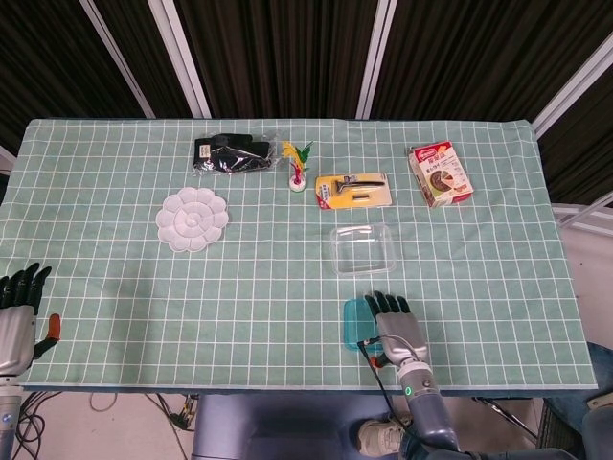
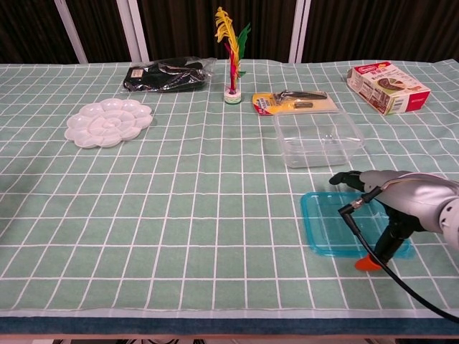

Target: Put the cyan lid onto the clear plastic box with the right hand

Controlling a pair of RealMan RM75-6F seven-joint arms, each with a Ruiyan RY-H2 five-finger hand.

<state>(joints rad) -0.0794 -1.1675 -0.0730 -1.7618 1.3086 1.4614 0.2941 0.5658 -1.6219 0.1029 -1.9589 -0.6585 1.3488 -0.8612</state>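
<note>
Cyan lid (image 2: 326, 228) lies (flat) under the right hand (image 2: 394, 201).

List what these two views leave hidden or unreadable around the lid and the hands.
- Cyan lid: in the head view the right hand covers most of it; whether the fingers touch it cannot be told.
- Chest view: the right hand hides the lid's right part.
- Left hand: cut off by the head view's left edge, absent from the chest view.
- Print on the red box: too small to read.
</note>
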